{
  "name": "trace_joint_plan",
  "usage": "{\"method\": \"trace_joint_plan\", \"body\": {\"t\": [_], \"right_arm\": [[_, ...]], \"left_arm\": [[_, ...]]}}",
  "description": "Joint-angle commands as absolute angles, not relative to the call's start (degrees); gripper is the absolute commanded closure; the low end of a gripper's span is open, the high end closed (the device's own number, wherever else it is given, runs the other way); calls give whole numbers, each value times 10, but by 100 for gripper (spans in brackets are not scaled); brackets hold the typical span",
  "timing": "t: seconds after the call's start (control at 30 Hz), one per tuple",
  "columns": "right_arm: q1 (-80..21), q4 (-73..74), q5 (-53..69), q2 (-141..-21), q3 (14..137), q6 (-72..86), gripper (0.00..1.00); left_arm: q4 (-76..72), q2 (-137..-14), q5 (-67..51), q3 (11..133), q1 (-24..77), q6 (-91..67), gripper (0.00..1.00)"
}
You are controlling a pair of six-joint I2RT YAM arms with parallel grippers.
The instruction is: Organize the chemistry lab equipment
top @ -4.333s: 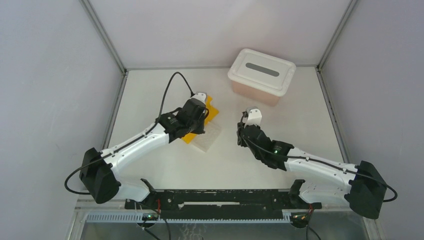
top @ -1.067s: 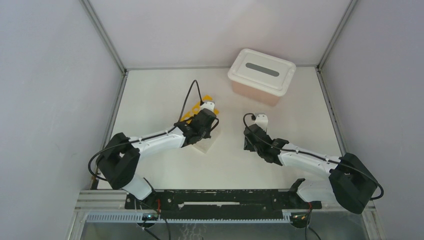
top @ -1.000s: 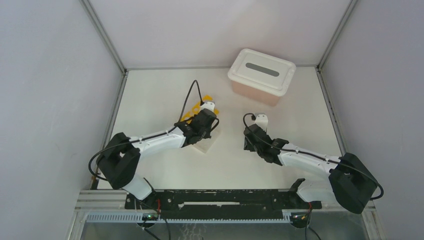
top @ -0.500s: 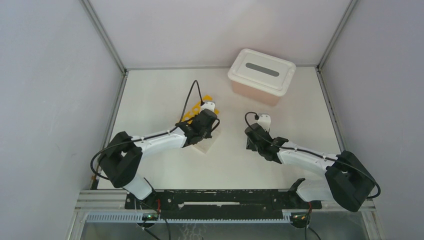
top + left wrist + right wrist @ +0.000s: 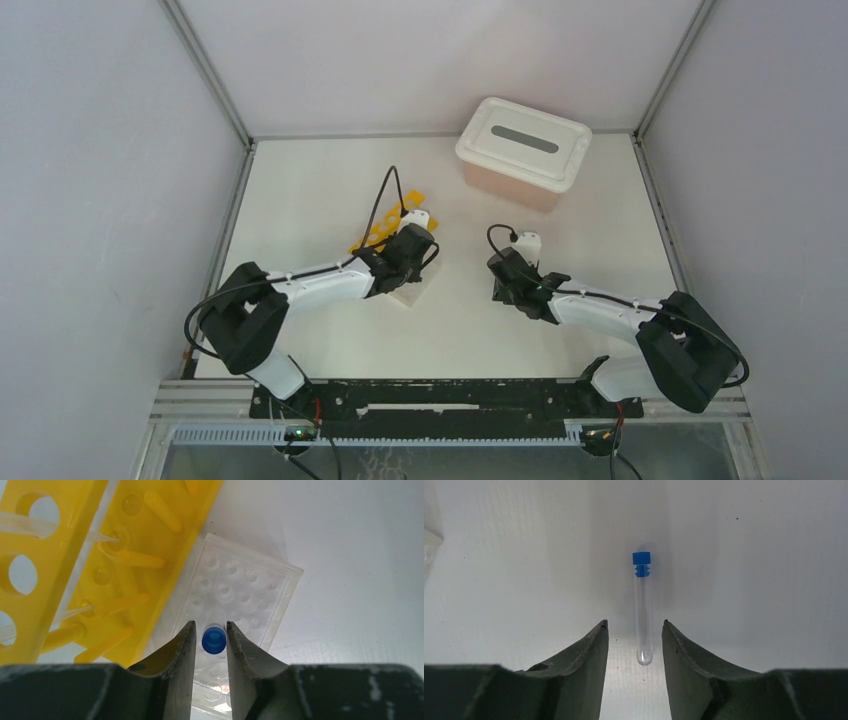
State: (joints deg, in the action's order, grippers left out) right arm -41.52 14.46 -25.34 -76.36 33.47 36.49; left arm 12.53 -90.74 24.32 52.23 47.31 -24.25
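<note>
Notably, the left gripper [image 5: 210, 625] closely flanked a blue-capped tube [image 5: 214, 640] standing in the clear grid rack [image 5: 250, 595], beside the yellow rack [image 5: 125, 540], left of table [image 5: 300, 180] centre; grip indeterminate. The right gripper [image 5: 635, 622], released, straddled a second tube [image 5: 642, 605] lying right of centre.

The tube rack [image 5: 150, 535] is bright yellow; the grid rack [image 5: 240, 592] clear, dimpled in rows. The left tube [image 5: 214, 639] shows a blue cap; the right tube [image 5: 642, 610] is clear, blue-capped. White table [image 5: 320, 180]; pink tub [image 5: 505, 188], white lid [image 5: 485, 135], grey slot [image 5: 525, 139].
</note>
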Motion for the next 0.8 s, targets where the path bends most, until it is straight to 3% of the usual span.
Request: {"method": "trace_joint_plan", "body": {"t": [0.0, 0.77], "right_arm": [[-411, 139, -260, -763, 333, 378, 49], [-402, 134, -257, -775, 329, 382, 51]], "left_arm": [[110, -897, 257, 511, 476, -255, 67], [118, -860, 283, 506, 477, -258, 66]]}}
